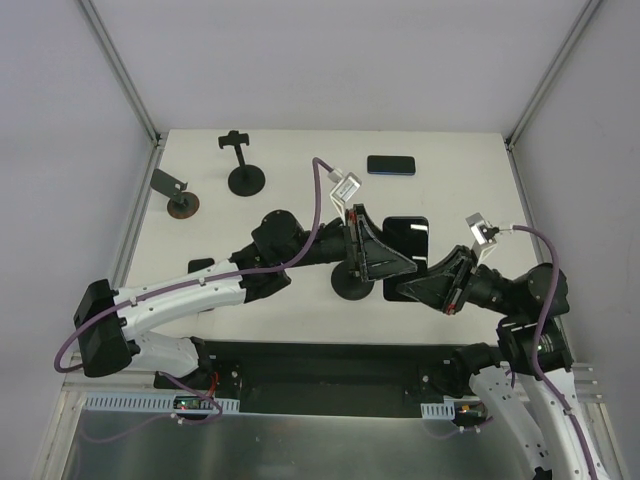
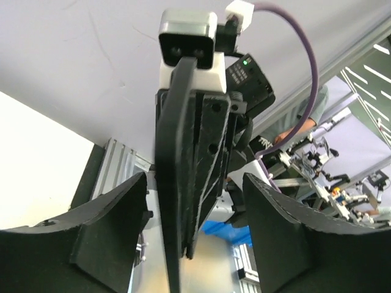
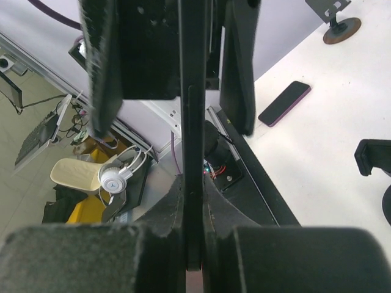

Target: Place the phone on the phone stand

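Observation:
A black phone is held flat above the table's middle, between both arms. My right gripper is shut on its edge; in the right wrist view the pads press both faces of the phone. My left gripper is open around the phone's other end. In the left wrist view its fingers stand clear on each side of the phone. A phone stand's round black base sits on the table right under the grippers.
A tall black stand and a brown-based stand are at the back left. A second phone lies at the back, and a small dark phone by the left arm. A dark strip runs along the near edge.

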Available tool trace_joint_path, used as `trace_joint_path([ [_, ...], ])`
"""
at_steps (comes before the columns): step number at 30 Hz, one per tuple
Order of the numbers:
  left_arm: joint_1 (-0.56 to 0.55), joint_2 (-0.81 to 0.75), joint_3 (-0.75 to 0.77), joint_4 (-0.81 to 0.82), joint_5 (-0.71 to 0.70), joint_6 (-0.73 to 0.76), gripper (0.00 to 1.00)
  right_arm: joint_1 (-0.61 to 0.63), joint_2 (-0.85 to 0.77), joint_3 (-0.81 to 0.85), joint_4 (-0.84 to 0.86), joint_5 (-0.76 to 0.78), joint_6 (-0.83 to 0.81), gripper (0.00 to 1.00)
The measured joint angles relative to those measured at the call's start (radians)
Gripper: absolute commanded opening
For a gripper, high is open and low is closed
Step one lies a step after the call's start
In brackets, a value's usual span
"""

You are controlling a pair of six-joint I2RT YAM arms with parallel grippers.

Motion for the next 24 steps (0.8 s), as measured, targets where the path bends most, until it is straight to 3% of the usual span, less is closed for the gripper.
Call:
trace_joint_path([
  [1, 0.0, -0.006, 0.003, -0.013, -0.009, 0.002, 0.5, 0.0, 0.0, -0.005, -0.004, -0.004, -0.003, 0.01],
  [3, 0.0, -0.018, 0.013, -0.046, -0.026, 0.008, 0.42, 0.0, 0.0, -0.016, -0.011, -0.012, -0.009, 0.01],
  [12, 0.002, -0.023, 0.111, -0.197, -0.044, 0.082, 0.29, 0.005, 0.003, -0.021, 0.027, -0.047, -0.019, 0.01],
  [14, 0.002, -0.02, 0.121, -0.2, -0.044, 0.093, 0.2, 0.007, 0.003, -0.021, 0.029, -0.055, -0.018, 0.01],
  [15, 0.002, -0.018, 0.124, -0.201, -0.044, 0.098, 0.04, 0.008, 0.002, -0.021, 0.032, -0.059, -0.018, 0.01],
  [18, 0.003, -0.013, 0.131, -0.204, -0.034, 0.111, 0.0, 0.012, 0.001, -0.022, 0.038, -0.074, -0.006, 0.01],
  [21, 0.001, -0.014, 0.136, -0.21, -0.027, 0.123, 0.0, 0.016, -0.005, -0.021, 0.035, -0.069, -0.006, 0.61],
  [22, 0.001, -0.014, 0.138, -0.222, -0.035, 0.129, 0.0, 0.017, -0.005, -0.02, 0.016, -0.062, -0.009, 0.94],
  [24, 0.0, -0.025, 0.138, -0.274, -0.061, 0.145, 0.0, 0.017, 0.005, -0.011, -0.072, -0.024, -0.056, 0.96],
])
